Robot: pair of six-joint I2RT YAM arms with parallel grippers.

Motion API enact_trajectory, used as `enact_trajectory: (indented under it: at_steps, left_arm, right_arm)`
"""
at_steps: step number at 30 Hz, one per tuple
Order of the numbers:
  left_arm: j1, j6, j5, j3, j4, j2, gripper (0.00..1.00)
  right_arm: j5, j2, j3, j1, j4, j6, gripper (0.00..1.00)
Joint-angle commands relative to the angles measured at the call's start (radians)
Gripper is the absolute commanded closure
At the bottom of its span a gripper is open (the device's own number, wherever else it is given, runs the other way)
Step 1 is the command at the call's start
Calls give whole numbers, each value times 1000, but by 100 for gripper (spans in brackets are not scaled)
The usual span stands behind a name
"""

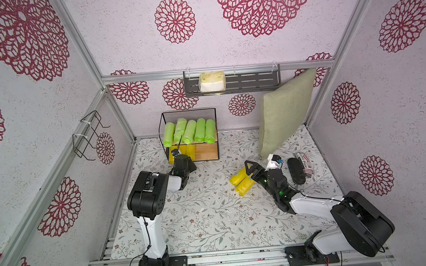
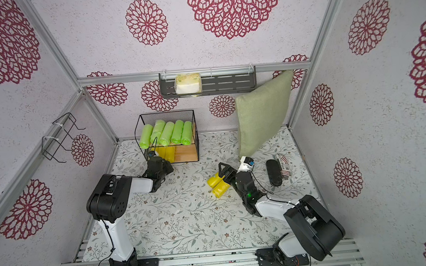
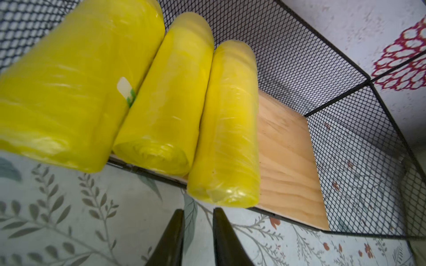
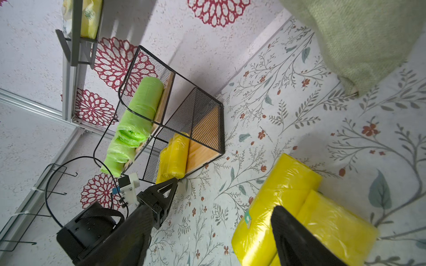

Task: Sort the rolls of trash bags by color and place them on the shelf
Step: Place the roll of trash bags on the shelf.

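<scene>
Rolls first: five green rolls (image 1: 189, 131) fill the shelf (image 1: 207, 152) top board at 11 o'clock, with three yellow rolls (image 3: 170, 96) on the board below. Two loose yellow rolls (image 1: 240, 180) lie on the table toward 3 o'clock. The left gripper (image 3: 198, 211) sits with its fingers barely apart (nothing between them). The right gripper (image 1: 250, 173) is at the loose pair, jaws wide; it grips nothing.

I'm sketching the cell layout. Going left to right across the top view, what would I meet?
Black wire bracket → shelf → two loose yellow rolls → green pillow. Overlapping things are left out.
</scene>
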Motion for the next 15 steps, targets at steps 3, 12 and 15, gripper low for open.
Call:
enact_trajectory:
  at_steps: [3,12,15]
  left_arm:
    - [5,-46,35,-36,58,-28,67]
    - [-8,-94,98,-207,35,-250,52]
    - [-29,-70,112,-236,-17,-329,49]
  right_arm:
    - [-7,16,3,-4,-36,-21,15]
    - [-20,-32,13,-52,-331,-104,13]
    - [-92,-27,12,-84,-398,-120,12]
